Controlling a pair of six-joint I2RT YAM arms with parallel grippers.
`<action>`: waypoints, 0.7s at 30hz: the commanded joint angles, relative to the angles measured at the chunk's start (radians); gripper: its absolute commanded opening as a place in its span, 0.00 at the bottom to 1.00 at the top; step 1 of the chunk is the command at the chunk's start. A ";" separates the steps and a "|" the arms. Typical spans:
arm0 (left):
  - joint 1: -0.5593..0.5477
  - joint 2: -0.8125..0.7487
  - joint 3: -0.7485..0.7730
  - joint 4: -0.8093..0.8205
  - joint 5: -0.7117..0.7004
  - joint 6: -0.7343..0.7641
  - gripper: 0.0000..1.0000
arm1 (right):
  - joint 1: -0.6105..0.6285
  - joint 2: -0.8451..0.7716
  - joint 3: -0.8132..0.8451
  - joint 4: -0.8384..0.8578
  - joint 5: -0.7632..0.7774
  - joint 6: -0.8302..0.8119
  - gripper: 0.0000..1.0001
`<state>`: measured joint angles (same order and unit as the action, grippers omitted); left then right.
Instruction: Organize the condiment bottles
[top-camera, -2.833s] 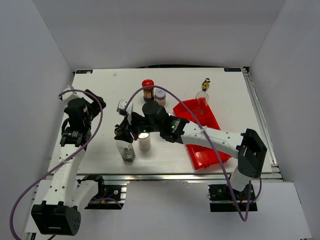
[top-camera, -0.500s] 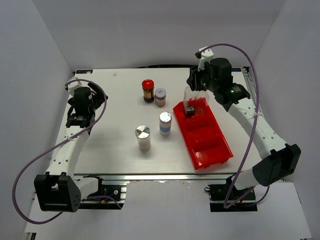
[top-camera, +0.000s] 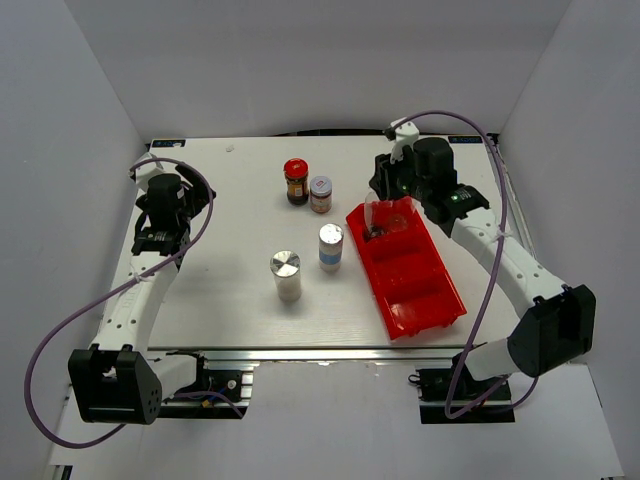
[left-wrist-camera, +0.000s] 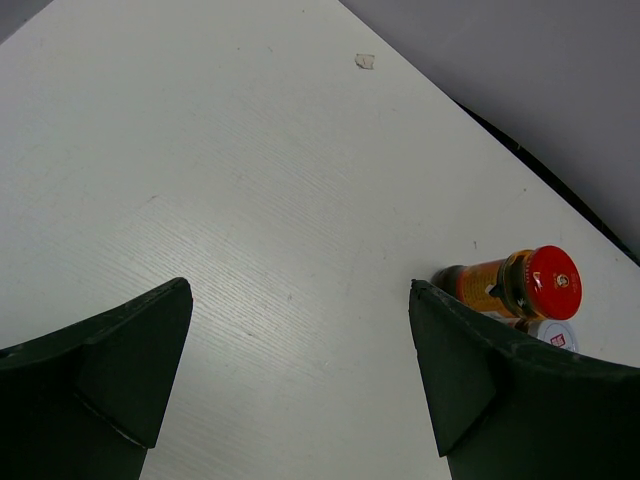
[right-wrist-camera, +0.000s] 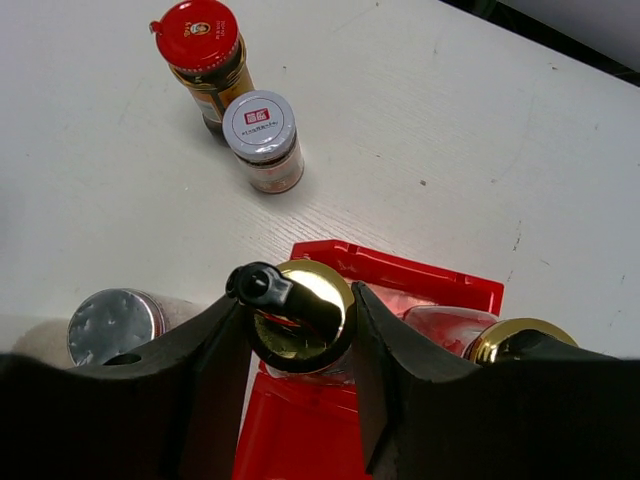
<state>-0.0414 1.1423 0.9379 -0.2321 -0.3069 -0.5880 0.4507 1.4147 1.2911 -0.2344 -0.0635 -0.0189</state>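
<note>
Holds the left arm (top-camera: 138, 292) bent at the elbow, left end effector (left-wrist-camera: 298, 295) angled downward, jaws spread wide. Reaches the right arm (top-camera: 500, 255) forward, right end effector (right-wrist-camera: 300, 322) clamped on a gold-stoppered bottle (right-wrist-camera: 322, 292), fingers (right-wrist-camera: 200, 390) flanking its stopper.

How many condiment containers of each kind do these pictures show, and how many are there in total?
Glass bottles with gold stoppers: 2
Silver-topped shakers: 2
Red-lidded jar: 1
Grey-lidded jar: 1
Total: 6
</note>
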 joint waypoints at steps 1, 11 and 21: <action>0.000 -0.007 0.002 0.011 0.008 -0.001 0.98 | -0.004 -0.056 -0.003 0.135 0.001 0.000 0.36; 0.000 -0.009 0.006 0.007 0.026 -0.003 0.98 | -0.004 -0.134 -0.004 0.147 0.060 -0.001 0.68; -0.006 -0.006 -0.004 0.013 0.130 -0.001 0.98 | -0.004 -0.238 0.063 0.032 0.148 -0.047 0.89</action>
<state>-0.0414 1.1427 0.9379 -0.2321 -0.2436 -0.5884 0.4507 1.2366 1.2968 -0.1787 0.0463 -0.0376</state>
